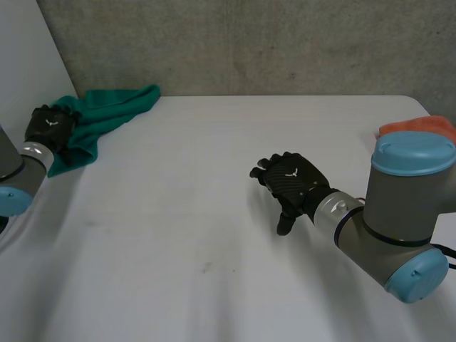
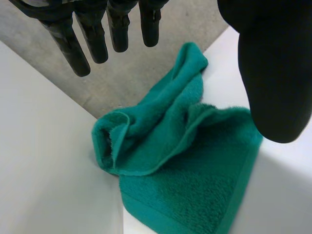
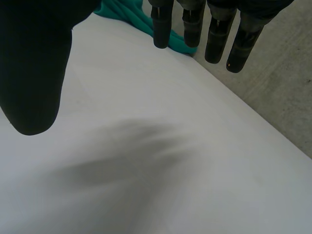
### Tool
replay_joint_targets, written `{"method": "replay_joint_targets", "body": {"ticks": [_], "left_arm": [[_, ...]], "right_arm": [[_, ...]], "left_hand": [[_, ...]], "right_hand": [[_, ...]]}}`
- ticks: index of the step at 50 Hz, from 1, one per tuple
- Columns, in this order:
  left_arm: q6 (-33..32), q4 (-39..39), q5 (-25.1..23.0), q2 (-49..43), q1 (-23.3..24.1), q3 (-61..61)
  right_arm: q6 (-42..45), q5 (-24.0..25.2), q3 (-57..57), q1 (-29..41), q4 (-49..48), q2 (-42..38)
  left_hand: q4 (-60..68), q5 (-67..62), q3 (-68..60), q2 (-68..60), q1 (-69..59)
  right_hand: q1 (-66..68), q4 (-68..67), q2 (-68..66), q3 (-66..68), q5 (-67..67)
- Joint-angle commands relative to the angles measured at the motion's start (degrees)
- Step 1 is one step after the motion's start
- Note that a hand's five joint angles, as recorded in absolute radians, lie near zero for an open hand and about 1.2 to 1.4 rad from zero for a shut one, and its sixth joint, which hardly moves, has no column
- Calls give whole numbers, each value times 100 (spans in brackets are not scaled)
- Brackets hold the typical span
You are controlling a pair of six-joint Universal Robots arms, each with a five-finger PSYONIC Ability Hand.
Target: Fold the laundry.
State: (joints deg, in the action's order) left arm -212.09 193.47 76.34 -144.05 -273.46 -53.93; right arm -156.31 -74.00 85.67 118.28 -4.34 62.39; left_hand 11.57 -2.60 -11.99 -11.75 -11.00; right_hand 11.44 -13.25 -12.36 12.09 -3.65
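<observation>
Where the smooth white table [image 1: 178,235] lies bare at centre right, the right hand [image 1: 293,182] hovers with fingers spread, holding nothing. At the left edge, the left hand [image 1: 50,127], fingers straight and thumb apart, grips nothing above a crumpled green terry towel [image 1: 107,110] at upper left. An orange cloth [image 1: 420,126] lies at far right.

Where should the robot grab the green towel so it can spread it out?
Probably the flat hemmed edge of the green towel, pinched from above by the left hand, which hovers open over it. That part lies smooth on the table; the rest is bunched into a roll, harder to grab cleanly.
</observation>
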Motion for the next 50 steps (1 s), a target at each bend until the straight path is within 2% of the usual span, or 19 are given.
{"method": "replay_joint_targets", "body": {"ticks": [1,13,25,39,43,48,50], "left_arm": [[-499,6,4,-553,47,497],[-675,50,30,-1230,74,1446],[-710,68,-23,-1872,65,2501],[-904,59,-32,-2198,3,2835],[-904,59,-84,-2294,-5,2967],[-913,59,-312,-2356,-5,2985],[-939,68,-278,-2356,3,2959]], "right_arm": [[56,9,-42,-51,12,1],[65,-9,-77,-60,12,10],[65,-18,-68,-68,21,28],[65,-18,-112,-77,21,98],[65,-18,-112,-77,21,98],[65,-18,-121,-77,21,98],[65,-18,-130,-77,21,98]], "left_hand": [[989,-886,-947,-971,-1047],[2773,-2670,-2730,-2755,-2830],[2791,-2688,-2749,-2773,-2849],[2892,-2789,-2850,-2874,-2949],[3613,-3510,-3571,-3595,-3671],[6837,-6735,-6795,-6820,-6895],[6843,-6740,-6801,-6825,-6900]], "right_hand": [[-144,325,236,-209,365],[-144,325,236,-209,365],[-144,325,236,-209,365],[-144,325,236,-209,365],[-144,325,236,-209,365],[-144,325,236,-209,365],[-144,325,236,-209,365]]}}
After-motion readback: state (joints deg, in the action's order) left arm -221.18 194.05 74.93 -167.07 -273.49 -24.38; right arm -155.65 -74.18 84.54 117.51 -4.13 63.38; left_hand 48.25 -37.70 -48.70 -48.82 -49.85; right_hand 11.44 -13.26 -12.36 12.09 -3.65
